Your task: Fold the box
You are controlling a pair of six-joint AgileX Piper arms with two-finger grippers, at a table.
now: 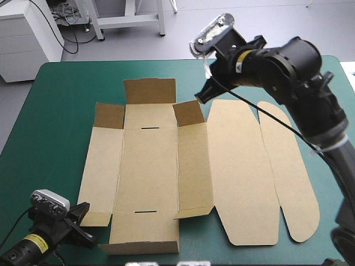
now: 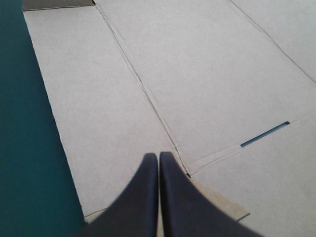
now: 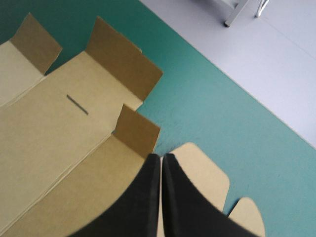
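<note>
The left hand point(image 2: 158, 159) has its two black fingers pressed together and holds nothing; it is over the near left corner of the box point(image 1: 150, 172). The right hand point(image 3: 161, 159) is also closed and empty, raised above the box's far edge, just beside the upright flap point(image 1: 188, 113). The brown box lies spread in the middle of the teal-green desk point(image 1: 61, 94), with two rounded panels point(image 1: 244, 172) flat on its right.
</note>
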